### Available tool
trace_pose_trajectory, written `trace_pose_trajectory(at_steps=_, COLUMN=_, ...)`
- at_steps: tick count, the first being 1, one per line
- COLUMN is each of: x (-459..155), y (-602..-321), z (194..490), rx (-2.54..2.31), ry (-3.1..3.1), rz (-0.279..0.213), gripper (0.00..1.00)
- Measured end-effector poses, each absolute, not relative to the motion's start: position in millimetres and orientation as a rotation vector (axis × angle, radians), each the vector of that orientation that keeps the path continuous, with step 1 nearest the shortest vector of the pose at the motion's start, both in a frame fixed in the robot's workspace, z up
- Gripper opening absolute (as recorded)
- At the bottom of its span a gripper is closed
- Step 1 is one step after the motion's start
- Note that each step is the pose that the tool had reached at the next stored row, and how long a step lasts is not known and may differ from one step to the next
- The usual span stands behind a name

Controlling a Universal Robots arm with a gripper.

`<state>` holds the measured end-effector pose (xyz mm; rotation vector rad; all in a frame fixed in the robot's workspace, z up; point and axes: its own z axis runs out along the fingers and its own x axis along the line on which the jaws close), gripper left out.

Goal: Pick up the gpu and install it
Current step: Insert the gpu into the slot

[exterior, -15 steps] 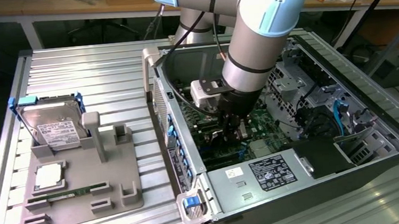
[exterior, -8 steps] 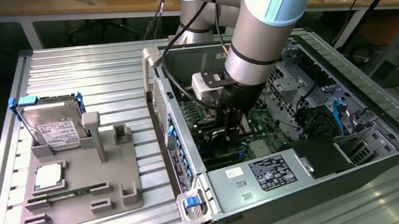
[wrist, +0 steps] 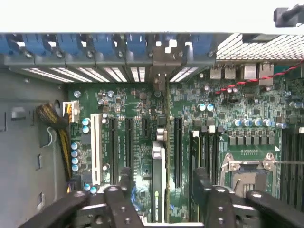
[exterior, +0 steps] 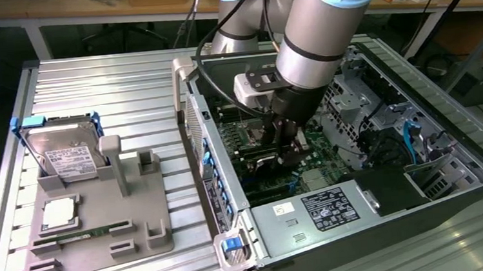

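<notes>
Standing edge-on in a motherboard (wrist: 142,118) slot inside the computer case (exterior: 452,177), the gpu (wrist: 159,180) looks seated; the gripper (wrist: 161,199) straddles it, jaws apart, about to grip it. Seating remains to confirm.

My exterior view looks down from high, off to one side, over table (exterior: 90,82) and case (exterior: 450,158); wrist view looks straight down, close on the motherboard (wrist: 190,99), shared by both.

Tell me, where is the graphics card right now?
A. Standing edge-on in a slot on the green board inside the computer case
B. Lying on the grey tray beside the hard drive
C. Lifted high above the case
A: the gpu stands edge-on on the motherboard, between the open gripper fingers.
</notes>
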<state>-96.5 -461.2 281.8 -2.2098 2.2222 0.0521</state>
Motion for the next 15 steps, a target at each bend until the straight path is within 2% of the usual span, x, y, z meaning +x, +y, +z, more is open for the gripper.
trace_pose_trajectory(at_steps=1, x=-96.5, y=-461.2, z=281.8, rx=-2.21, ry=2.222, rz=0.052, gripper=0.5)
trace_pose_trajectory(at_steps=2, x=-96.5, y=-461.2, z=281.9, rx=-2.21, ry=2.222, rz=0.052, gripper=0.5)
trace_pose_trajectory(at_steps=5, x=-96.5, y=-461.2, z=281.9, rx=-2.21, ry=2.222, rz=0.052, gripper=0.32)
trace_pose_trajectory(at_steps=7, x=-96.5, y=-461.2, z=281.9, rx=-2.21, ry=2.222, rz=0.052, gripper=0.32)
trace_pose_trajectory(at_steps=10, x=-96.5, y=-461.2, z=281.9, rx=-2.21, ry=2.222, rz=0.052, gripper=0.14)
trace_pose_trajectory(at_steps=15, x=-96.5, y=-461.2, z=281.9, rx=-2.21, ry=2.222, rz=0.052, gripper=0.11)
